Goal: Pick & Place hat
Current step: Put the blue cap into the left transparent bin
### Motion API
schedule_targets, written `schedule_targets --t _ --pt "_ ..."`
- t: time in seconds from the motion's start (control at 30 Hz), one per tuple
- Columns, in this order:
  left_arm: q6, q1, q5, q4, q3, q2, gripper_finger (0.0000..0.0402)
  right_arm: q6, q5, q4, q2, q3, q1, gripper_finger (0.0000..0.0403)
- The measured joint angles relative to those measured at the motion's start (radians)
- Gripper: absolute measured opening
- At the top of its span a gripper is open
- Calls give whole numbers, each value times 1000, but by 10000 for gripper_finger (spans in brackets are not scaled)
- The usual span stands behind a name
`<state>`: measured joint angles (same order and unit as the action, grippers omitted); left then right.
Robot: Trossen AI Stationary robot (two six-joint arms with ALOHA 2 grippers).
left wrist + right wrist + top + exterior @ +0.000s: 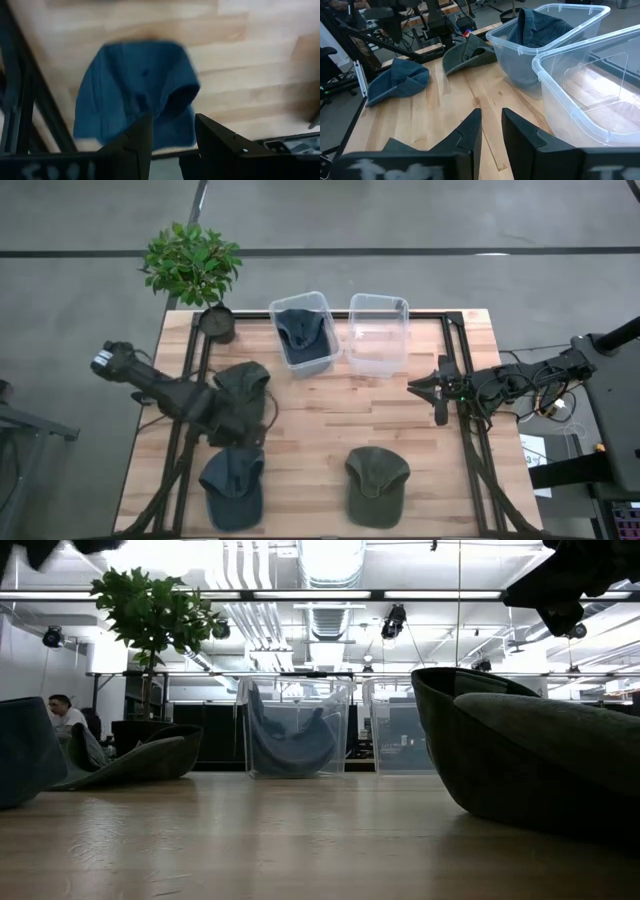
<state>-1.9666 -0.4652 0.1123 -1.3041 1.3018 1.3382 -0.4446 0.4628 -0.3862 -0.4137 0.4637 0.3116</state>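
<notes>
Left end effector (pixel 170 137), fingers narrowly parted and empty, is hovering above the soft blue cloth cap (pixel 137 92); risking pinching one fold only.

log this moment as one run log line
left end effector: open, above blue hat | right end effector: open, idle near empty bin | one hat in left bin

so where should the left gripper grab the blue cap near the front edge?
Probably the crown of the blue cap, from straight above. The cap lies flat on the table with the soft crown bunched into a fold; the brim lies too flat to pinch. The left gripper, open, is already above it.
</notes>
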Motion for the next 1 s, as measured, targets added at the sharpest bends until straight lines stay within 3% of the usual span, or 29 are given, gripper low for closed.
schedule_targets --t 0.37,0.6,1.0 --pt "-446 -279 78 66 -103 6 138 3 0 0 0 0 0 81" --pt "-468 -345 141 327 -222 13 138 3 0 0 0 0 0 82" --pt "-480 -436 227 346 -296 15 138 0 0 0 0 0 0 69"
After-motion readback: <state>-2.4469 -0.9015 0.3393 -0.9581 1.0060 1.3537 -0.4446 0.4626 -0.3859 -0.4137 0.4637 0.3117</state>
